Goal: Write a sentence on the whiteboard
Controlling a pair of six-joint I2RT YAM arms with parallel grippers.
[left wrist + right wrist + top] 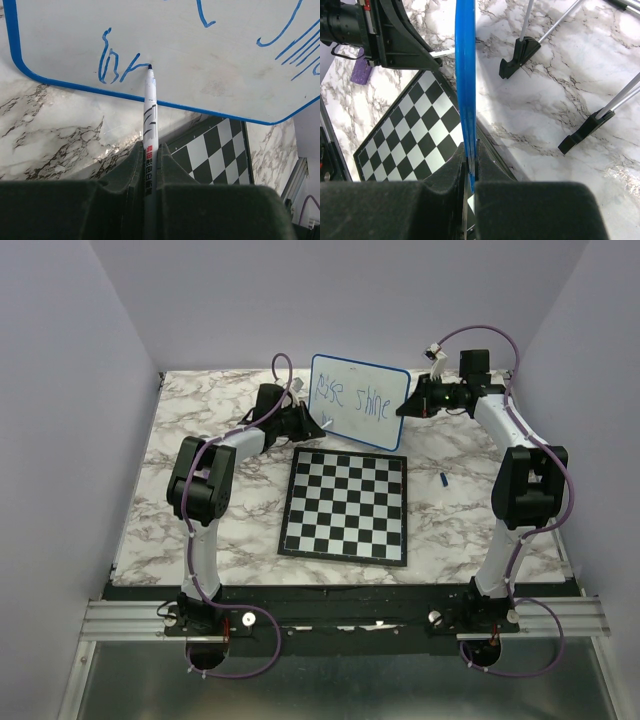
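Observation:
The whiteboard [358, 400] stands tilted at the back of the table, blue-rimmed, with "Rise shine" in blue [350, 398] on it. My right gripper [410, 400] is shut on its right edge; in the right wrist view the blue rim [466, 75] runs edge-on between the jaws. My left gripper [310, 420] is shut on a white marker [150, 125]. The marker's tip touches the board's lower left, at the end of a few blue strokes [112, 65] of a second line.
The black-and-white chessboard [346, 504] lies flat in front of the whiteboard. A small blue marker cap [442, 479] lies on the marble to its right. Black feet on thin metal legs [520, 52] stand behind the board.

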